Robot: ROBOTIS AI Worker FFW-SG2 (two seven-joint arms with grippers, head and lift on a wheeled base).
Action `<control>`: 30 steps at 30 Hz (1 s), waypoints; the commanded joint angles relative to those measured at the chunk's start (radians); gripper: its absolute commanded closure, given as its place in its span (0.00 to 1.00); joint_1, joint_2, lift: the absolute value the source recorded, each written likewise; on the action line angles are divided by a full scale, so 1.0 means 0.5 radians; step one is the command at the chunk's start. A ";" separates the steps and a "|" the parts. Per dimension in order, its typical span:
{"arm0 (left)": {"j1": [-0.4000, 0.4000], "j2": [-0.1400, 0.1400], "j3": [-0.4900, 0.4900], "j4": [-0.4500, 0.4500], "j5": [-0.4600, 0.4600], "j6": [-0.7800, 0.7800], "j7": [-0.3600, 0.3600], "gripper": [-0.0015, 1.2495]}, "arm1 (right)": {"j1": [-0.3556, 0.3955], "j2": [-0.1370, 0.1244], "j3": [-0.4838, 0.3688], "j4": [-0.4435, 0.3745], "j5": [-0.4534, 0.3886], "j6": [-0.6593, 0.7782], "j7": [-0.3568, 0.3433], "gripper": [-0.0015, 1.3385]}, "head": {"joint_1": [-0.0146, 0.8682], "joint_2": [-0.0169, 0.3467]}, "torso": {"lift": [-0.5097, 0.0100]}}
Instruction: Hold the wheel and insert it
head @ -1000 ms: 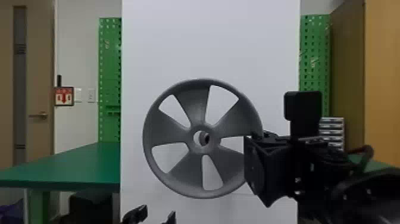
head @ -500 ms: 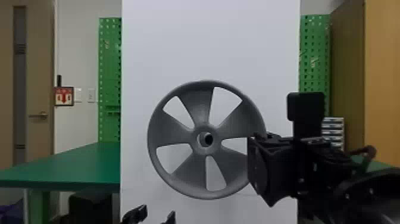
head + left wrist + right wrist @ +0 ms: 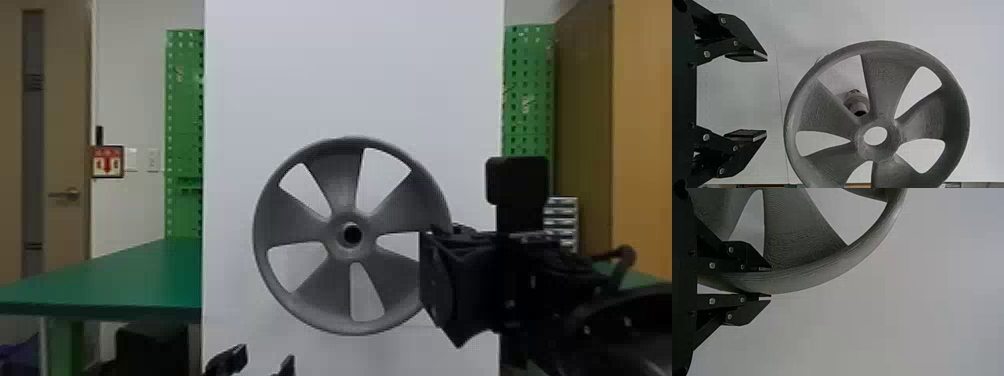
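Shifting wheel [image 3: 410, 210] rightward, bringing hub [image 3: 334, 240] into line with peg [image 3: 855, 102], probably nearing insertion.
Holding left gripper [image 3: 767, 96] spread wide, grasping nothing, near white panel's [image 3: 350, 65] left edge; suspending wheel upright before peg, between panel's left and right edges; pinching rim [image 3: 809, 276] between right gripper's [image 3: 770, 283] 2 fingers.

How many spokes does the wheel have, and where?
5 on the wheel in the head view: top spoke, upper-right spoke, lower-right spoke, lower-left spoke, left spoke. The right gripper covers part of the rim but hides no whole spoke.
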 commanded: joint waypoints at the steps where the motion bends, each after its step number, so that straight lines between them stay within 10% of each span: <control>1: 0.000 0.000 -0.001 0.000 0.000 0.000 0.000 0.44 | -0.003 0.005 0.003 0.000 0.001 0.000 0.000 0.87 | 0.02 0.35 | 0.06; 30: 0.000 0.000 -0.001 0.000 0.000 0.003 0.000 0.44 | -0.027 0.005 0.006 0.104 -0.011 -0.049 0.000 0.87 | 0.02 0.35 | 0.06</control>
